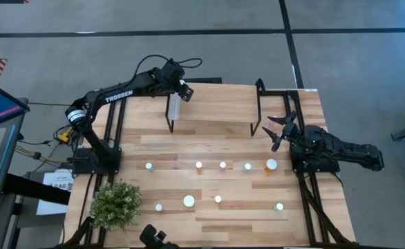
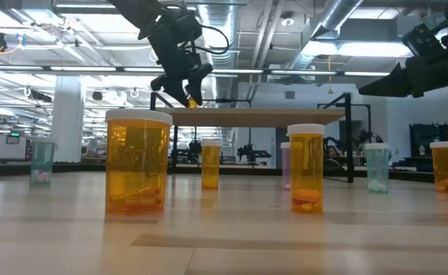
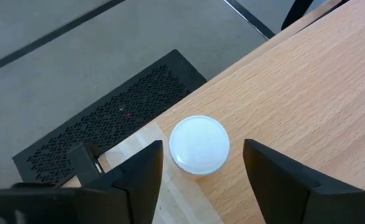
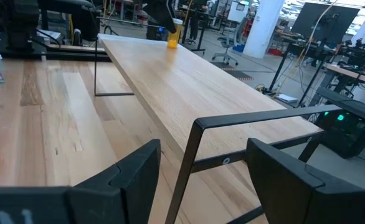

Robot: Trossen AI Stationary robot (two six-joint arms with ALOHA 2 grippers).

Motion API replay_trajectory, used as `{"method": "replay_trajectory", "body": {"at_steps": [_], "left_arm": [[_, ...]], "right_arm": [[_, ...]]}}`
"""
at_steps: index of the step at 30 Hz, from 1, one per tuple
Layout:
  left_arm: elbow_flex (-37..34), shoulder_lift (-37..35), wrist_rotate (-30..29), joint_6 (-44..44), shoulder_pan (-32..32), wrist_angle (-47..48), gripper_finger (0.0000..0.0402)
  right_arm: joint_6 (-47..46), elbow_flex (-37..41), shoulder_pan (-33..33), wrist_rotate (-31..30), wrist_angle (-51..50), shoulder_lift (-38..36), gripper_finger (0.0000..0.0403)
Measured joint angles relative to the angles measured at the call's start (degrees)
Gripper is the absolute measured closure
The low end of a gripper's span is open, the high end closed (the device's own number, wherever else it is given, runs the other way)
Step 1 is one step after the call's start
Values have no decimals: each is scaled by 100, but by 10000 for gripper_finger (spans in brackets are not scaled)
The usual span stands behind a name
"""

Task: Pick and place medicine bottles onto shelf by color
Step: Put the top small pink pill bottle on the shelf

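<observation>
Orange bottle [image 4: 174,33] sits at the far left corner of the shelf [image 1: 216,107], white cap [image 3: 199,144] up, right by the shelf's edge. Left gripper [image 1: 182,90] hovers directly over it: fingers [image 3: 142,174] apart, one either side of the cap, not touching it as far as the left wrist view shows. Low view has the same gripper [image 2: 180,82] just above the shelf top with a sliver of orange between the fingertips.

Right gripper [image 1: 280,129] parked off the shelf's right end, near the table's right edge, fingers spread, nothing held. Its wrist view looks down the length of the shelf from the black leg frame [image 4: 198,149].

Other medicine bottles [image 1: 222,165] still on the table [image 1: 244,221], in front of the shelf: a row of five across the middle, the rightmost one [image 1: 271,164] orange and bigger, near the right arm's base. Four more closer to the near edge, incl. a larger white-capped one [image 1: 189,201]. Low view shows orange [image 2: 137,162], pale green [image 2: 376,167] and a pinkish one [image 2: 286,165] among them.

Small green plant [image 1: 115,203] at the near left corner of the table.
</observation>
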State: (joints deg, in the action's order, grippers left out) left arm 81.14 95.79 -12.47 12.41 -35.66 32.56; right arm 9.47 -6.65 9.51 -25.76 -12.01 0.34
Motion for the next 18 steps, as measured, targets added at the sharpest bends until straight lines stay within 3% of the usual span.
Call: {"method": "replay_trajectory", "body": {"at_steps": [18], "left_arm": [[1273, -22, -27, -448, 65, 1132, 174]], "right_arm": [[0, 2, -1, 0, 2, 0, 143]]}}
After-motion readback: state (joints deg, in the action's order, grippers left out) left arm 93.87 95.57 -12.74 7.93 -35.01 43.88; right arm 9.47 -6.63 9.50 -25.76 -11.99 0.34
